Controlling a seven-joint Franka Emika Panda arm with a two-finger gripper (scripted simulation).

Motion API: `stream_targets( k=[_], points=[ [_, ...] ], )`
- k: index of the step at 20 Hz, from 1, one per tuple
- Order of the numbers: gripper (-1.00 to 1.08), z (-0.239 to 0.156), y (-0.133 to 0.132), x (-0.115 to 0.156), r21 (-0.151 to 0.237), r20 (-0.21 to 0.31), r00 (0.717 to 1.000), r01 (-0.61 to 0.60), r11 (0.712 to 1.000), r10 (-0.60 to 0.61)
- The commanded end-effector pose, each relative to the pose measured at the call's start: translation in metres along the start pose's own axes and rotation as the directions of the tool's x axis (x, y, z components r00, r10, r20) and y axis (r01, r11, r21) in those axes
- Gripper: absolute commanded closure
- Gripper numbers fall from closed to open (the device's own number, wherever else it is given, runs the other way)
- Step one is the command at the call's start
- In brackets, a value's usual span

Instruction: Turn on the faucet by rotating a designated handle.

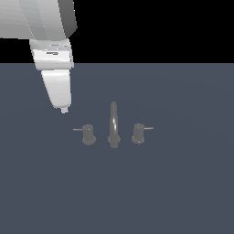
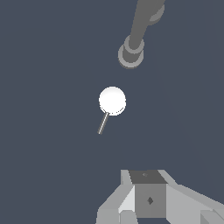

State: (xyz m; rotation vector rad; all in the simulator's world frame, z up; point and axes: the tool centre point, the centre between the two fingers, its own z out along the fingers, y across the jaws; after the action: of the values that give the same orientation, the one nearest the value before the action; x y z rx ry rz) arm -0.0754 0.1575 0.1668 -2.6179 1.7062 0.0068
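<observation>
End effector: hangs above the desk, touching nothing; whether its tips are apart, I cannot tell.
Designated handle: at 9 o'clock of the spout.
Twin handle: at 3 o'clock.

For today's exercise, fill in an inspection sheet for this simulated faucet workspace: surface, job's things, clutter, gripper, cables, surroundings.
Surface: flat dark blue-grey plane.
Job's things: faucet spout upright in the middle; designated handle at the exterior view's left, rod pointing left; twin handle at the exterior view's right.
Clutter: nothing seen.
Gripper: gripper hangs above and left of the designated handle, touching nothing; open or shut cannot be told.
Cables: nothing seen.
Surroundings: black background.
</observation>
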Motion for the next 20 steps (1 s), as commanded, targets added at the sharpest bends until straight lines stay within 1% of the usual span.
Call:
stream_targets(
  k=[1, 8, 14, 20],
  points=[
    [1.08, 0.012, -0.008, 0.004, -0.001, -0.002, 0.999, -0.042, 0.999, 0.042],
    [1.08, 0.047, -0.032, 0.018, -0.004, -0.01, 0.985, -0.171, 0.985, 0.171],
    [1.08, 0.075, -0.049, 0.032, -0.005, -0.015, 0.962, -0.273, 0.962, 0.273],
    [1.08, 0.096, -0.062, 0.045, -0.006, -0.018, 0.937, -0.349, 0.937, 0.349]
  ],
)
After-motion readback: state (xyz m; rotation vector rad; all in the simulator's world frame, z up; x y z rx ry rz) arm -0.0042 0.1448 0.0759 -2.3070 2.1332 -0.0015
